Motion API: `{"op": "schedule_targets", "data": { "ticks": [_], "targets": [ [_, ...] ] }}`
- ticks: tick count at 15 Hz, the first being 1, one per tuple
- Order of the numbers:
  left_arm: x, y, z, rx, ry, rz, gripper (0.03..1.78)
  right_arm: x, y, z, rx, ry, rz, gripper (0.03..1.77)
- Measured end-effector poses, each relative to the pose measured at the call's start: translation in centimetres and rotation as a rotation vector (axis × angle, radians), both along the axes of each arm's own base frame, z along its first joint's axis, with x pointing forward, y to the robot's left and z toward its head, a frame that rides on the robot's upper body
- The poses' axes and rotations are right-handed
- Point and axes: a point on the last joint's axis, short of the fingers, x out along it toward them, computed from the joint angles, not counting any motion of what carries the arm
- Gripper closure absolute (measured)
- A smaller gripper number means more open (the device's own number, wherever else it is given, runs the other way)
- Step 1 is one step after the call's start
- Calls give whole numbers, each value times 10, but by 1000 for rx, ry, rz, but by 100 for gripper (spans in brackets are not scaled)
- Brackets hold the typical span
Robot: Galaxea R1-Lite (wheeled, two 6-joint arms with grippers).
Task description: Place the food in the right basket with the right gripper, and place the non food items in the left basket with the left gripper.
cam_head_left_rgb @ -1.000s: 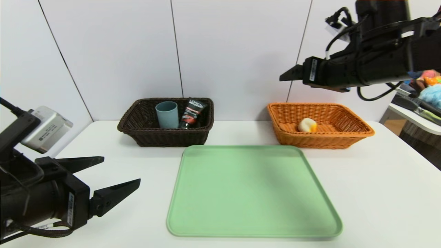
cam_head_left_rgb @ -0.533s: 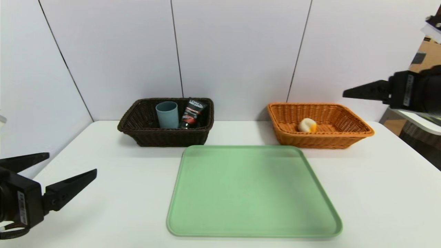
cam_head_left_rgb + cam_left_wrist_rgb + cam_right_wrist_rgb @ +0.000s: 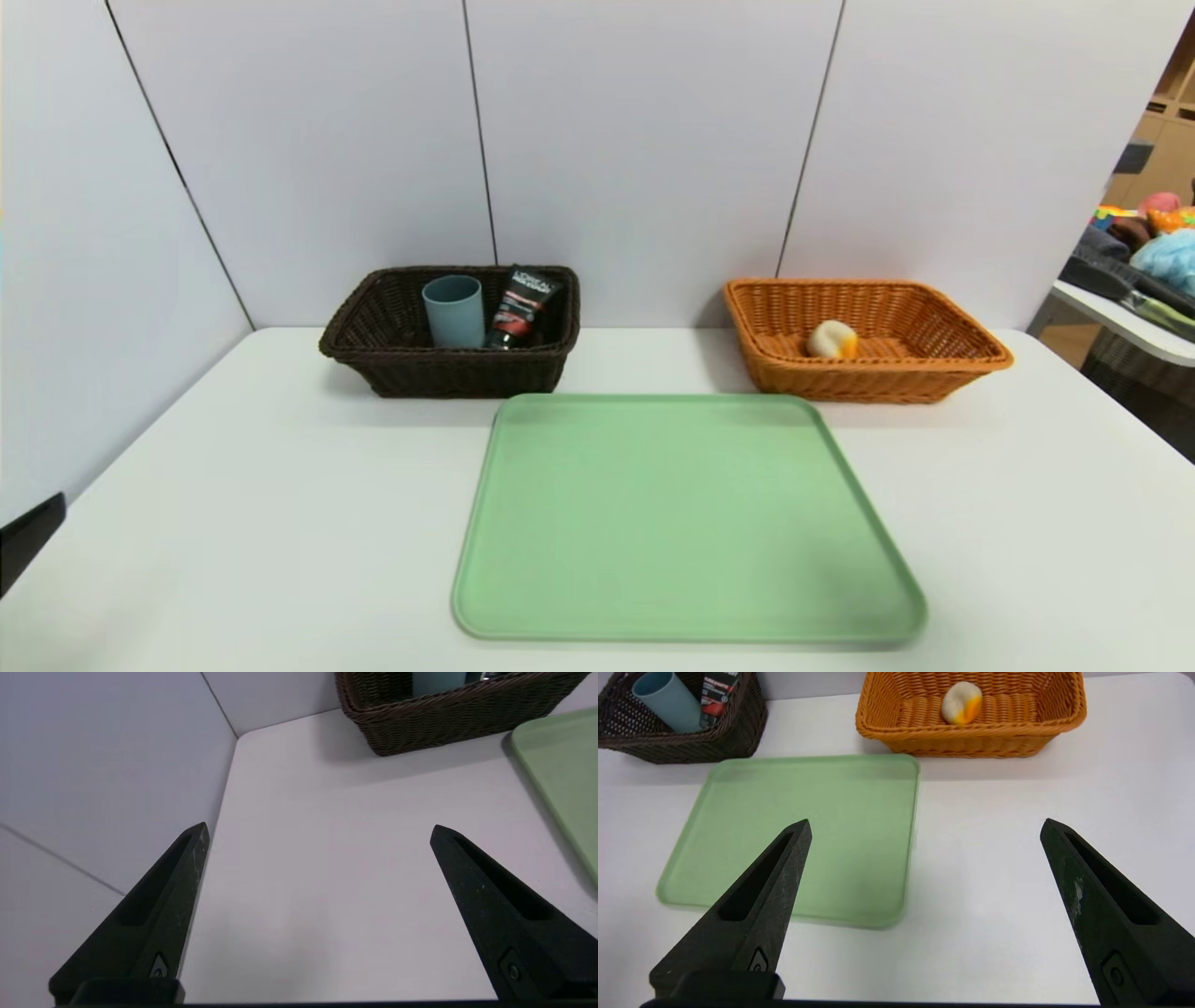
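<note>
The dark brown basket [image 3: 448, 373] at the back left holds a blue-grey cup [image 3: 453, 311] and a black tube [image 3: 523, 308]. In the orange basket [image 3: 868, 378] at the back right lies a white and orange food piece [image 3: 832, 339]. My left gripper [image 3: 317, 828] is open with nothing between its fingers, over bare table near the left wall; only a fingertip [image 3: 28, 537] shows at the left edge of the head view. My right gripper [image 3: 924, 823] is open and holds nothing, above the table just right of the green tray [image 3: 803, 830]; the head view does not show it.
The green tray [image 3: 681, 523] lies bare in the middle of the white table [image 3: 280, 523]. Grey wall panels close the back and left side. A side table with colourful clutter [image 3: 1148, 261] stands off to the right.
Both arms have pulled back out of the head view: the left toward the near left corner, the right off the right edge. Basket contents have not moved.
</note>
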Motion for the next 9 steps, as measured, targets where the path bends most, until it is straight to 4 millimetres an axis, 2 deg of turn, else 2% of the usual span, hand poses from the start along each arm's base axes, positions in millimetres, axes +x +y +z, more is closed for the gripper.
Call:
{"op": "schedule_targets", "data": {
  "ticks": [4,9],
  "targets": [
    [-32,6,-17,44,-85,97,12,-51,-14,-14,2,-17,-31,11],
    [-56,7,-51,51,-115,105,12,-93,-18,-46,10,-70,-136,11]
  ]
}}
